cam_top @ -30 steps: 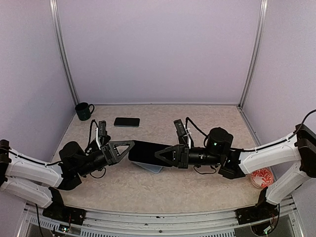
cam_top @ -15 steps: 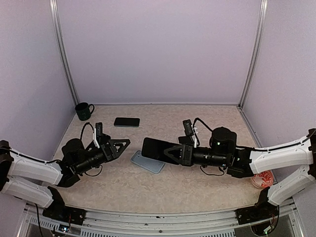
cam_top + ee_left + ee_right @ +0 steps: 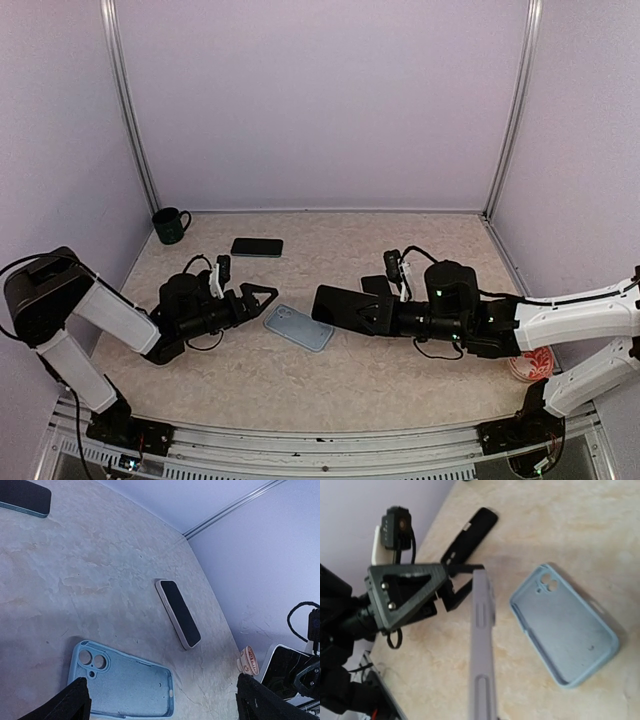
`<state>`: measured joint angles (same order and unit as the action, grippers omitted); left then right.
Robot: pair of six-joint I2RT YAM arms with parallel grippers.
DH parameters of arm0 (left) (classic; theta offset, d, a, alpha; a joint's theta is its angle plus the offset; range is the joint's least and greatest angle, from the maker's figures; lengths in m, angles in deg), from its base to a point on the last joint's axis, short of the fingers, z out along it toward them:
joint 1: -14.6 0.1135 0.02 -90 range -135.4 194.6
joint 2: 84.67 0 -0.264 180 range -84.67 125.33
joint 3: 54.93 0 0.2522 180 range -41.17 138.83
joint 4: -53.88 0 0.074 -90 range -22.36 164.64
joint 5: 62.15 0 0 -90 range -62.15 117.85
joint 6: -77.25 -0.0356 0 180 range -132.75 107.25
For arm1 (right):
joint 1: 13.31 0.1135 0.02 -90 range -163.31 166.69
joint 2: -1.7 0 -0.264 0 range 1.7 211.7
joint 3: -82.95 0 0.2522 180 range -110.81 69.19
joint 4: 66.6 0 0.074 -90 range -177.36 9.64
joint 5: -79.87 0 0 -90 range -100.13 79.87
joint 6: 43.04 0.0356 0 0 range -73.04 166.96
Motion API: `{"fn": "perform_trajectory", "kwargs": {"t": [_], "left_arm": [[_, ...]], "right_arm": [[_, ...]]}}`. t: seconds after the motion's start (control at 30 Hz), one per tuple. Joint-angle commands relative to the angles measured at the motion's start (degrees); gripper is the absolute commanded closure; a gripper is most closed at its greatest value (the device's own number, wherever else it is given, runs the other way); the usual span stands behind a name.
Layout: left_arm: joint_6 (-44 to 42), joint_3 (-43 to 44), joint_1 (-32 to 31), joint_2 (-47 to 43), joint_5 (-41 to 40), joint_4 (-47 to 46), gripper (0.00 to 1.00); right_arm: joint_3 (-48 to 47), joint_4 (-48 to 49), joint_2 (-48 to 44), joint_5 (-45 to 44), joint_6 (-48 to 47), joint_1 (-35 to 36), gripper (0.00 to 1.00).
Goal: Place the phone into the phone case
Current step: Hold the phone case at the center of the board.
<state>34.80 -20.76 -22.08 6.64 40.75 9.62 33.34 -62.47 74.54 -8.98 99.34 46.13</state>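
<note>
Both arms reach low over the tabletop [image 3: 400,385] toward its middle, facing each other. The left pincer [image 3: 262,298] stands wide, holding nothing, just beside the blue phone case [image 3: 299,327], which lies flat and hollow side up with bare surface toward the near edge. The right pincer [image 3: 368,313] is clamped on the phone [image 3: 338,304], held on edge above the surface right of the case.
</note>
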Motion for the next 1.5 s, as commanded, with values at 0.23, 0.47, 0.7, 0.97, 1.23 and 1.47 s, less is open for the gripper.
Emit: {"fn": "perform_trajectory", "kwargs": {"t": [0.23,0.47,0.7,0.97,1.23,1.47], "left_arm": [[-2.3,8.3,2.9,9.9,3.5,-0.7,0.01],[-4.0,11.4,2.8,13.0,4.0,3.9,0.01],[-3.8,11.9,2.5,14.9,4.4,6.1,0.01],[-1.7,12.2,-1.2,15.8,4.5,5.1,0.01],[2.7,8.7,-4.5,13.7,2.4,2.3,0.01],[5.9,6.4,-8.1,13.2,0.8,-1.0,0.01]], "right_arm": [[-3.5,-2.8,0.0,-2.2,0.6,-0.6,1.0],[-4.9,-4.4,1.7,-2.9,-0.1,-0.8,1.0],[-7.1,-7.7,4.4,-4.2,2.2,-1.5,1.0],[-7.6,-8.4,6.6,-1.7,5.1,-4.5,1.0],[-11.5,-12.3,11.7,3.2,7.3,-7.2,1.0],[-11.9,-9.6,14.2,7.8,8.8,-7.7,1.0]]}}
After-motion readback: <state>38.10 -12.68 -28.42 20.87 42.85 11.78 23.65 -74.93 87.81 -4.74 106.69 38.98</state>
